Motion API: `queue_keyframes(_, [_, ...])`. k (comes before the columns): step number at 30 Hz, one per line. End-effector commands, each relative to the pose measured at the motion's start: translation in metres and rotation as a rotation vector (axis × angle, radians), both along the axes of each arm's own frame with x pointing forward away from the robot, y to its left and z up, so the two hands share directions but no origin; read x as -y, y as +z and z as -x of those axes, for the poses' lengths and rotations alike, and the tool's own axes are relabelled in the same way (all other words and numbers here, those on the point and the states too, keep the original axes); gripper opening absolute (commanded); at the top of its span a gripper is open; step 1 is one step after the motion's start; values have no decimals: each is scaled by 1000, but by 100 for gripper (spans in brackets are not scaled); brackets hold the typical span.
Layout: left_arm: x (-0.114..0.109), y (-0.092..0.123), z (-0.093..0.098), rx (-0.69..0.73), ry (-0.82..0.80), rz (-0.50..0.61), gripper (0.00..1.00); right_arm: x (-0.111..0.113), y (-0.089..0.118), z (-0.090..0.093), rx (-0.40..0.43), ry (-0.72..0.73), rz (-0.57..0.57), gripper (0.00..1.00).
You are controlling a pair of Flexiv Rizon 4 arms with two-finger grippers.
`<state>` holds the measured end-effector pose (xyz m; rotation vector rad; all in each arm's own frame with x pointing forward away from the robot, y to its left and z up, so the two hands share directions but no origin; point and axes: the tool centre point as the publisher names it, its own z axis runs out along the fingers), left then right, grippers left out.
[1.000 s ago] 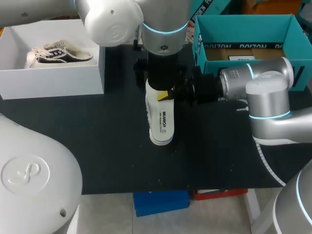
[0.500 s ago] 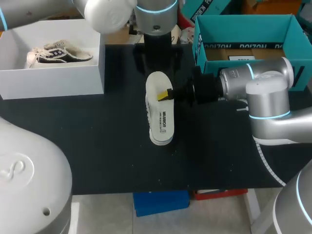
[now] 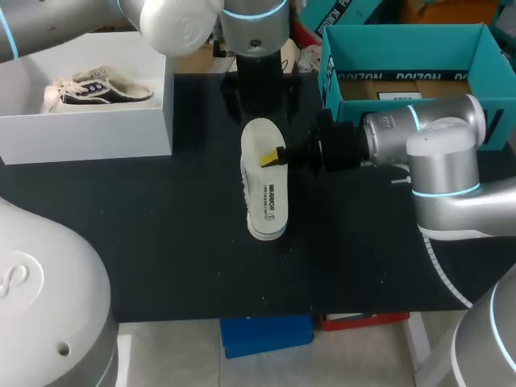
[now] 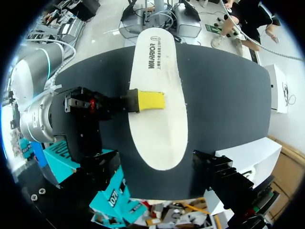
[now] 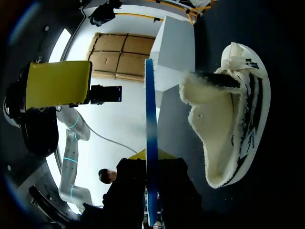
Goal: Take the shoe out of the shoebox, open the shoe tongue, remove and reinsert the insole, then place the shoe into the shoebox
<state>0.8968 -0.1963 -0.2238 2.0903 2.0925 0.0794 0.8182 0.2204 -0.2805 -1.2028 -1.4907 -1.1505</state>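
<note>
White insole (image 3: 264, 181) sits clamped in the nearly closed right pincer (image 3: 276, 156).

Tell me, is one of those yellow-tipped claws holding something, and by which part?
Yes. The right gripper holds the white insole, pinched about midway along one long edge, one finger above it and one below.

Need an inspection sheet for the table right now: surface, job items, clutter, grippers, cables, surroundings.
Surface: black table, no spills seen.
Job's things: insole held above the shoe mid-table; teal shoebox far right, no shoe seen inside.
Clutter: white box far left, second shoe inside.
Grippers: right gripper shut on the insole; left gripper open above it.
Cables: white cable by the right arm.
Surroundings: blue box on the floor, people nearby.
</note>
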Motion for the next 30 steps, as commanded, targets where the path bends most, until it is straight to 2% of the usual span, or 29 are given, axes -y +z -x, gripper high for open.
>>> queue_keyframes(1, [-9,5,21,15,-2,5,100,-1,0,1,-1,-2,4,0])
queue_keyframes(11, [-19,3,80,0,1,-3,100,-1,0,1,-1,-2,4,0])
queue_keyframes(19, [-24,-2,116,-17,11,-3,100,-1,0,1,-1,-2,4,0])
queue_keyframes(27, [-33,-5,143,-52,-35,108,100,-1,0,1,-1,-2,4,0])
queue_keyframes(30, [-41,-4,149,-72,-79,263,100,-1,0,1,-1,-2,4,0])
